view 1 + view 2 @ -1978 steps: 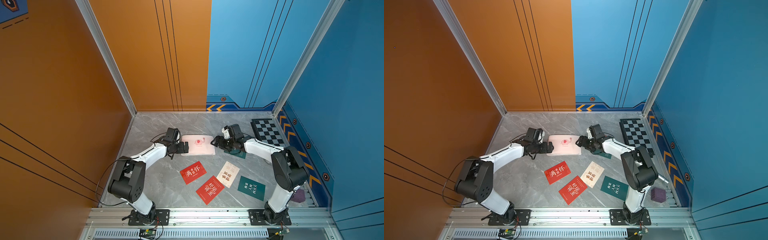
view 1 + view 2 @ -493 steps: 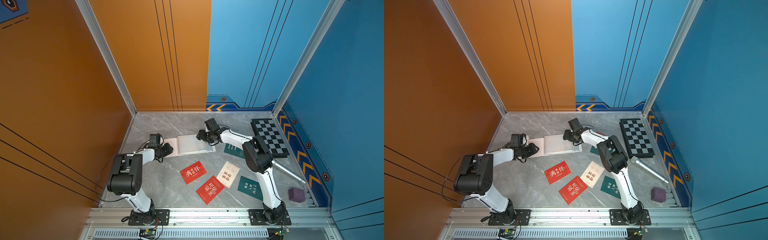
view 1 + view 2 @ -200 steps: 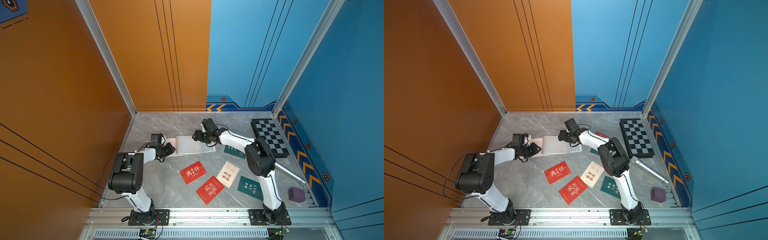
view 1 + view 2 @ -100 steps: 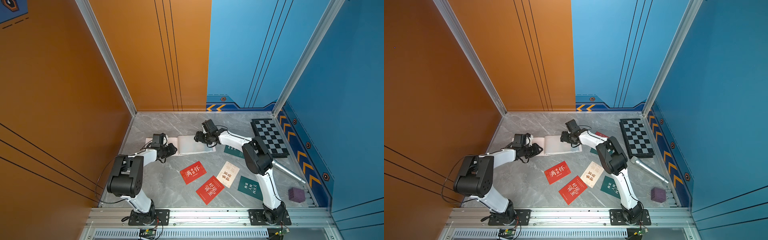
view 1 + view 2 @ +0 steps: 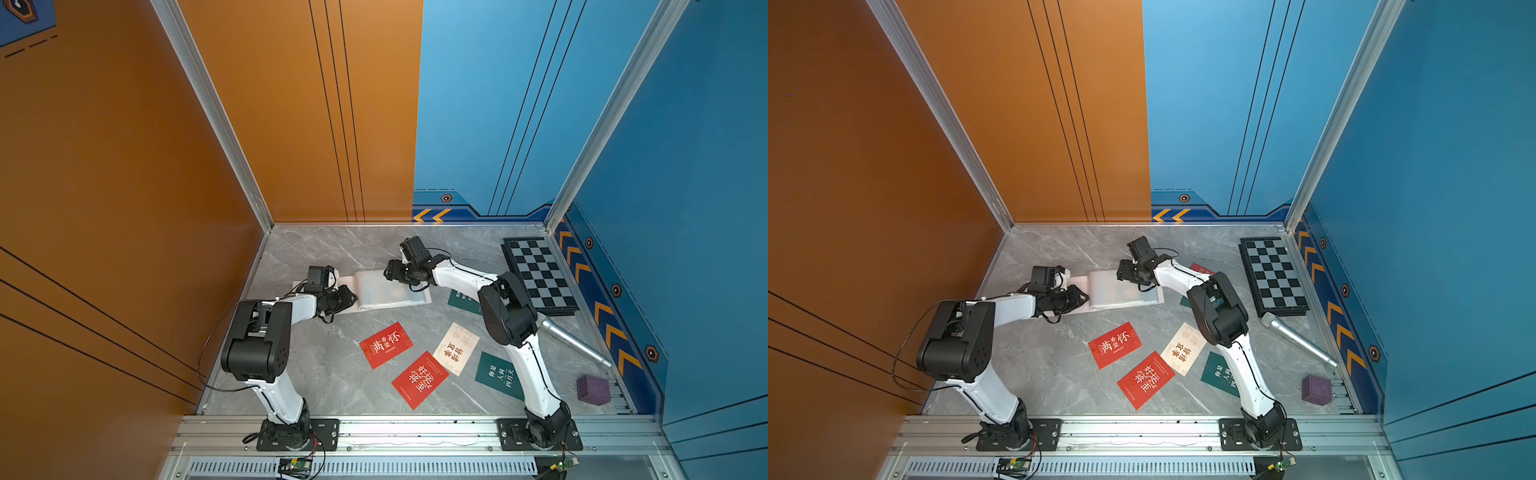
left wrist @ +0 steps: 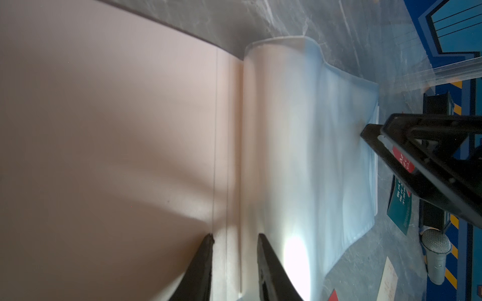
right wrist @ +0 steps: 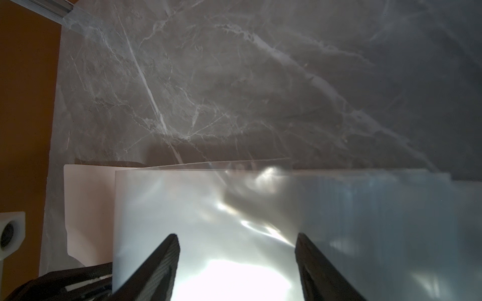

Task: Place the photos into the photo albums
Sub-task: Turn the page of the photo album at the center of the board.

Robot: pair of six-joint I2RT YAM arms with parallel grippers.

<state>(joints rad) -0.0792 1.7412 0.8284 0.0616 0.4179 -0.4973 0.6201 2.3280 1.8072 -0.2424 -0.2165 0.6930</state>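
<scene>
Left hand narrowly apart, right hand wide apart over open album; photos, checkerboard nearby.

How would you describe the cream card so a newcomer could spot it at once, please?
From the black-and-white checkerboard in the far corner of the grey marble table, look toward the near edge. There the cream card lies flat between a red card and a dark green card; it alone is pale, printed with dark red characters.
</scene>
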